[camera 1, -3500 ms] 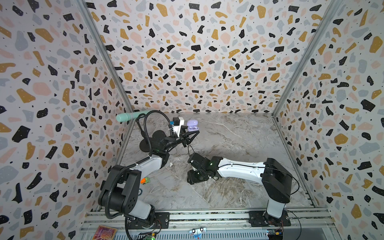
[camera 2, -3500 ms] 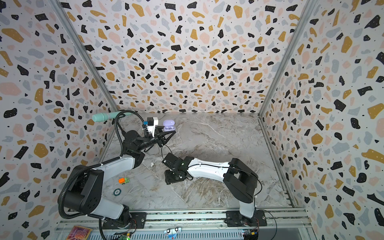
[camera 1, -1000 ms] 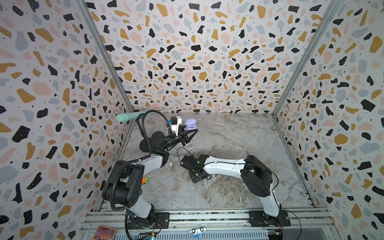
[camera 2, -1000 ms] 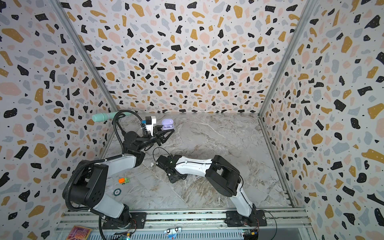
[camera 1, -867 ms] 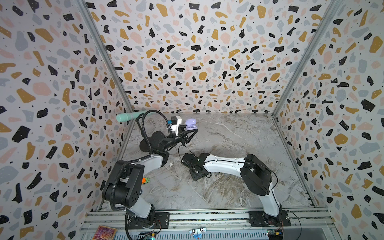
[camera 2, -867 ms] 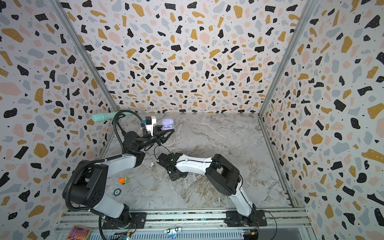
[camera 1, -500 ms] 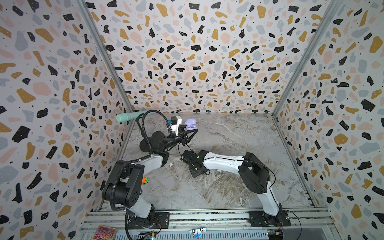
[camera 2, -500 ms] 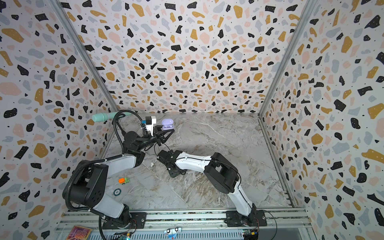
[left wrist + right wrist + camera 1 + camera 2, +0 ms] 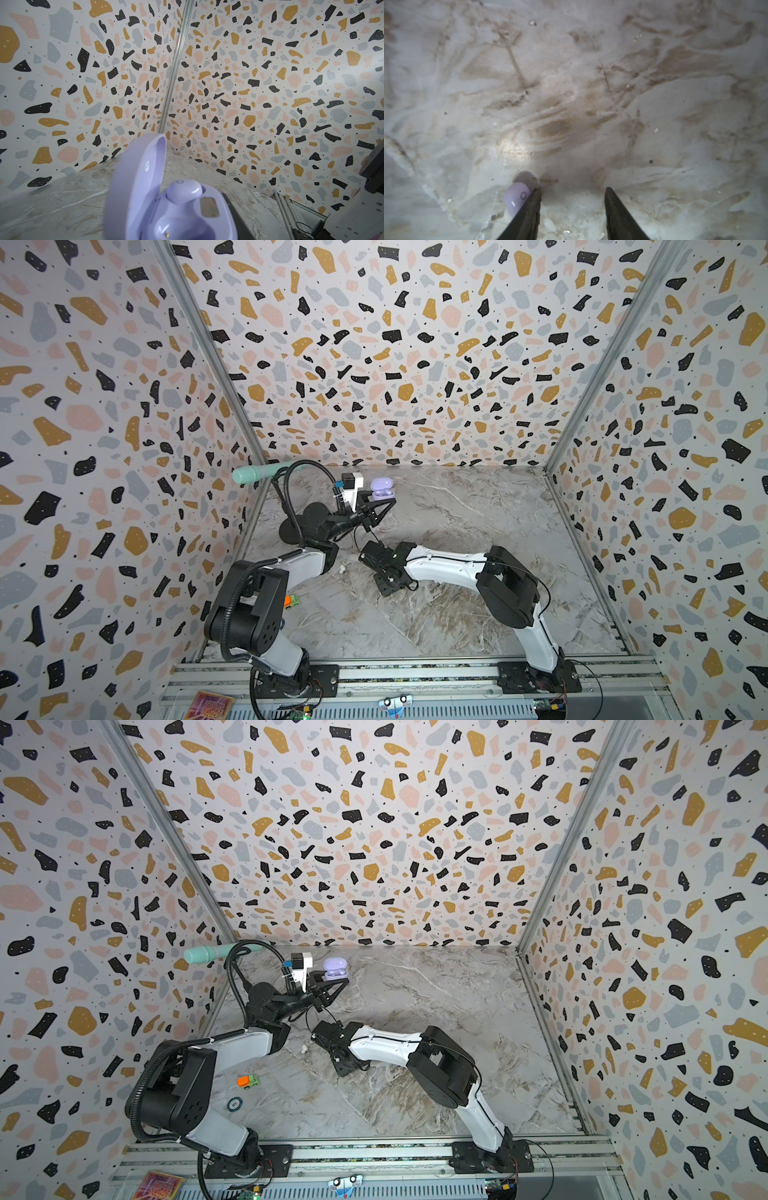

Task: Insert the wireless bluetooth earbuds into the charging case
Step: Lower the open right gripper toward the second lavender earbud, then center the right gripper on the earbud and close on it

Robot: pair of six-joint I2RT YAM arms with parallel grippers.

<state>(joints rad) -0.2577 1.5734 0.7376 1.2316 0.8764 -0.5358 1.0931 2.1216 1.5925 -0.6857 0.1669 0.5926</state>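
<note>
Earbuds: one lavender earbud (image 9: 517,196) lies on the marble table (image 9: 591,83). A seated earbud (image 9: 184,192) rests in one socket of the charging case (image 9: 166,207), and the socket next to it is bare.
Charging case: lavender, with its lid (image 9: 135,176) swung up. In both top views it is held above the table's far-centre part.
Left gripper (image 9: 384,504): clenched on the charging case, with a dark finger showing along the case's side in the left wrist view.
Right gripper (image 9: 573,189): jaws apart with nothing between them, tips low over the table. The lavender earbud is just outside one finger, and whether they touch cannot be told.
White earbud (image 9: 341,569): on the table at 9 o'clock from the right gripper's wrist, and apart from it.
Case from right gripper: about 12 o'clock in both top views, apart.
Toy car (image 9: 292,600): orange and green, at 8 o'clock from the white earbud.
</note>
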